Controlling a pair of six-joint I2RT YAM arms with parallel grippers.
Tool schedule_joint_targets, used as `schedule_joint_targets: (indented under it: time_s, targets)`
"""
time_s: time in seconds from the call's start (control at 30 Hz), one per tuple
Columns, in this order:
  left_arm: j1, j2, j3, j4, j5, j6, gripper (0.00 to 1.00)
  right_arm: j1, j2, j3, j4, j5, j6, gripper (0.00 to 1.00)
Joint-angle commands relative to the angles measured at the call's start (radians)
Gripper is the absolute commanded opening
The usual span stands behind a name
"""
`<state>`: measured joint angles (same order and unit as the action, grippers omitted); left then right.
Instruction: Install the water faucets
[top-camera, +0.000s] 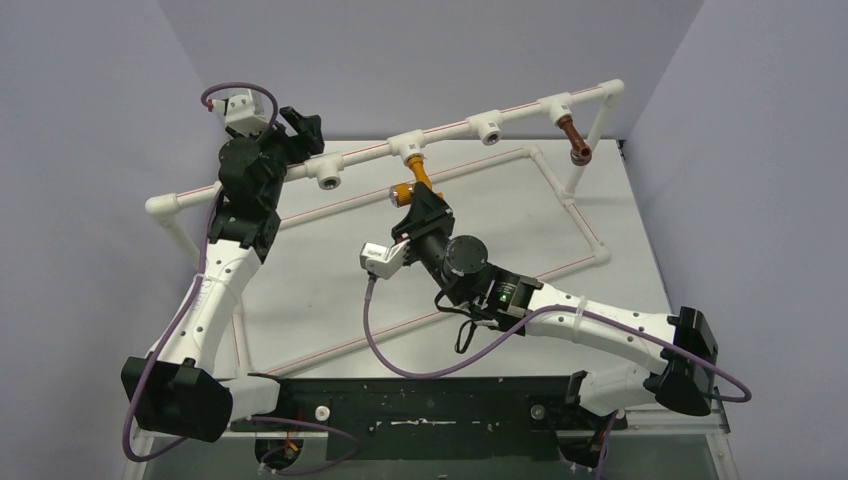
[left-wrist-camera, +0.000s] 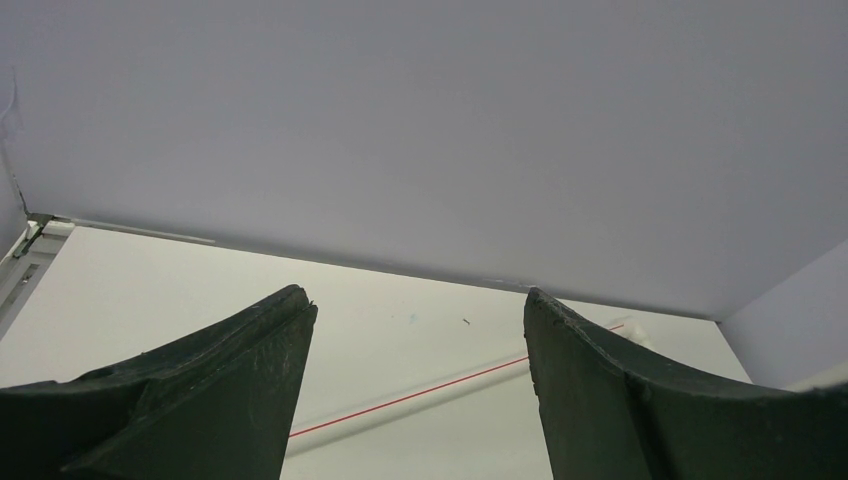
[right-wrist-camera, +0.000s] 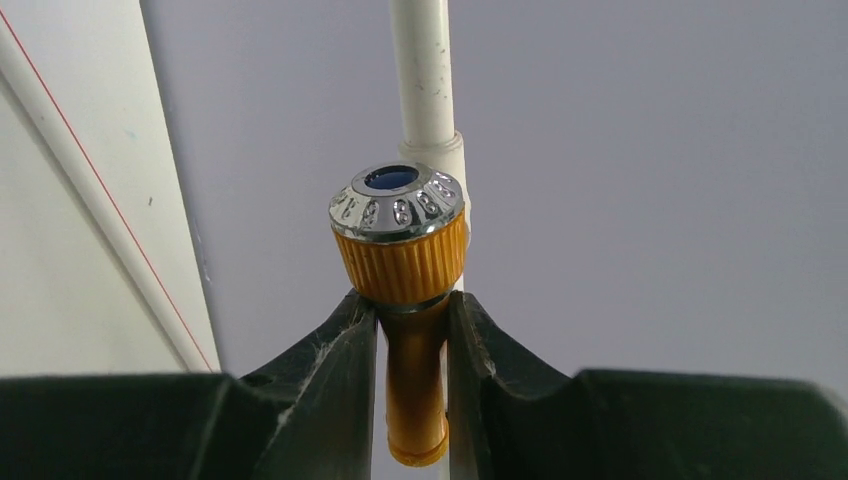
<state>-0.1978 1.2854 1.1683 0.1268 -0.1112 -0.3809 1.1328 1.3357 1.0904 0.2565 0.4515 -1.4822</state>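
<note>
The orange-yellow water faucet (top-camera: 419, 176) hangs from a tee of the white pipe frame (top-camera: 455, 131) near its middle. My right gripper (top-camera: 413, 203) is shut on it. In the right wrist view the black jaws (right-wrist-camera: 415, 305) pinch the faucet's orange stem just below its ribbed collar and round silver end (right-wrist-camera: 398, 205). The dark reddish-brown water faucet (top-camera: 574, 139) sits in the tee at the frame's right end. My left gripper (top-camera: 304, 129) stands open at the back left, above the pipe; its wrist view shows nothing between its fingers (left-wrist-camera: 415, 310).
Two open white tee sockets (top-camera: 328, 179) (top-camera: 489, 131) face forward on the top pipe. A lower pipe loop with a red stripe (top-camera: 560, 205) lies on the white table. Grey walls close in on the back and both sides.
</note>
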Motion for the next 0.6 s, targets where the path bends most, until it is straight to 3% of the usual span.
schedule_joint_targets:
  time_s: [0.0, 0.23, 0.57]
  targets:
    - [-0.077, 0.166, -0.159, -0.532, 0.158, 0.054, 0.74, 0.001, 0.001, -0.02, 0.294, 0.037, 0.245, 0.0]
    - [-0.082, 0.159, -0.162, -0.529, 0.156, 0.054, 0.74, 0.021, 0.012, -0.049, 0.475, 0.149, 0.674, 0.0]
    - [-0.088, 0.149, -0.16, -0.53, 0.158, 0.053, 0.74, 0.027, -0.023, -0.056, 0.474, 0.302, 1.35, 0.0]
